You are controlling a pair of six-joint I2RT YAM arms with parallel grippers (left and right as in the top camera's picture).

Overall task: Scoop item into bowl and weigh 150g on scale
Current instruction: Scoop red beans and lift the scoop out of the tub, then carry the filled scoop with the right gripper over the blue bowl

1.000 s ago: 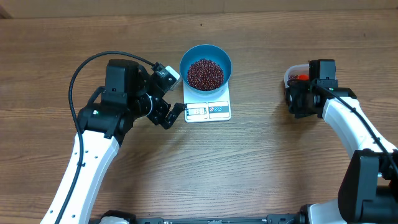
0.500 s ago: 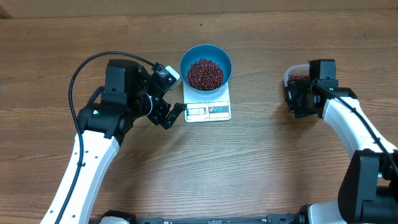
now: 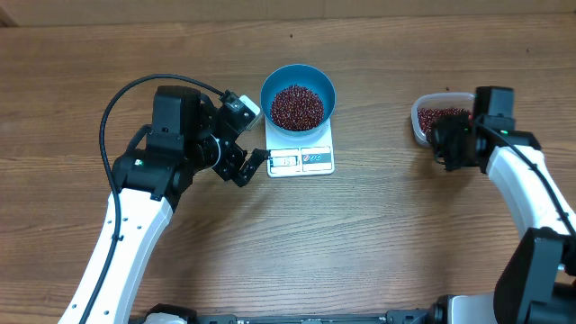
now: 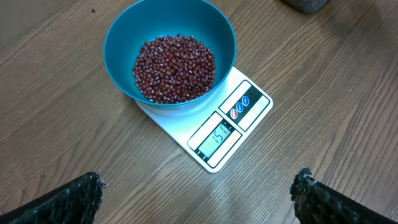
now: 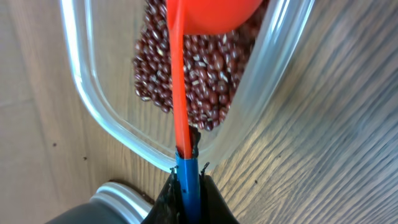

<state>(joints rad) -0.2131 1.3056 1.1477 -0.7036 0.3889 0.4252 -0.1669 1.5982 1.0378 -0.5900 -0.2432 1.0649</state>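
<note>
So the blue bowl point(image 3: 298, 90) is sitting on the far half of the scale point(image 3: 301, 160), about mid-table and a bit toward the far side. It's got a decent heap of beans point(image 4: 175, 68) in it, covering the bottom but nowhere near the rim. The scale's display point(image 4: 217, 137) and buttons point(image 4: 240, 107) poke out on the near edge, clear of the bowl. The display is lit and showing digits, but I can't read them for sure.

The left gripper point(image 4: 196, 198) is hanging just left of the scale's near-left corner. Its fingers are spread wide with nothing between them, only bare table point(image 4: 348, 112) under it. It isn't touching the scale or the bowl.

Over on the far right, well apart from the scale, there's a clear tub point(image 3: 419, 121) with more beans in it. The right gripper point(image 5: 186, 193) is at the tub's near-right side, clamped tight on the blue end of an orange scoop point(image 5: 177, 93). The handle crosses the tub's rim, and the scoop's head is over the beans inside the tub. I can't tell whether the head is resting on the beans or just above them, or whether there's anything in it, since the wrist view only shows its underside.
</note>
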